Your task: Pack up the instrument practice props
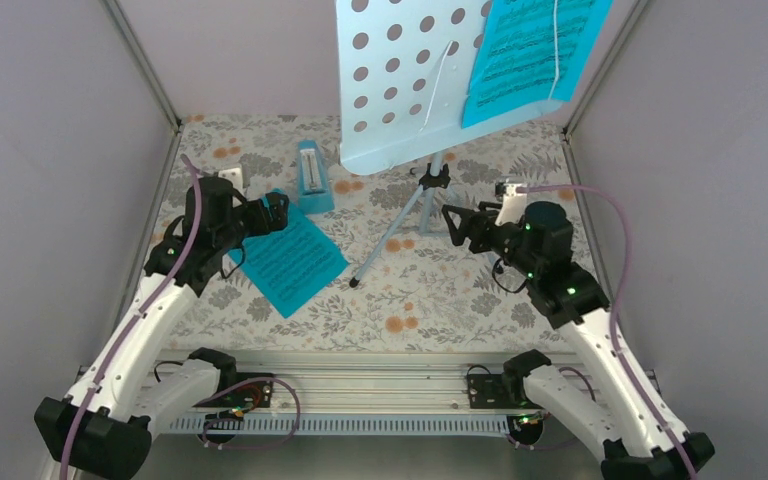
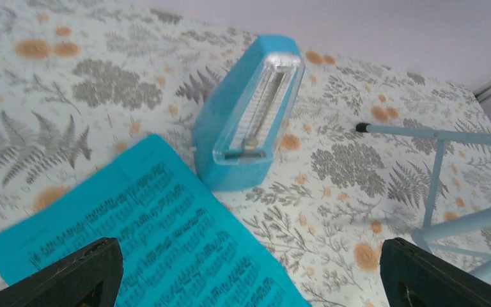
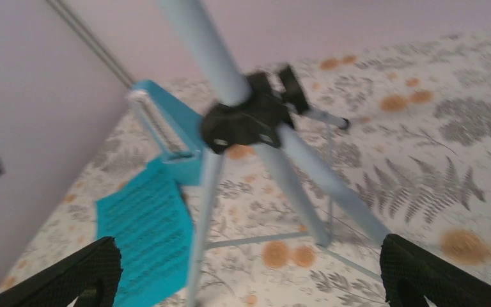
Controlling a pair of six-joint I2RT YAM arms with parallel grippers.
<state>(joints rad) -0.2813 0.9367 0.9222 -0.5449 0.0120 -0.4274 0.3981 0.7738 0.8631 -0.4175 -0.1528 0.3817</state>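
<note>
The light blue music stand (image 1: 410,80) rises at the back centre on its tripod (image 1: 432,180), with a teal sheet-music page (image 1: 530,50) on its perforated desk. A second teal page (image 1: 288,258) lies flat on the table to the left. Just behind it sits the small blue metronome (image 1: 312,177). My left gripper (image 1: 275,212) hovers open over that page's back corner, with the page (image 2: 153,243) and metronome (image 2: 249,115) ahead of it. My right gripper (image 1: 457,225) is open just right of the tripod, facing its black hub (image 3: 246,121) and holding nothing.
Grey walls enclose the floral tablecloth (image 1: 430,300) on the left, back and right. A small white camera mount sits on my left wrist. One tripod leg (image 1: 385,250) reaches forward and left, towards the flat page. An aluminium rail (image 1: 380,385) runs along the near edge.
</note>
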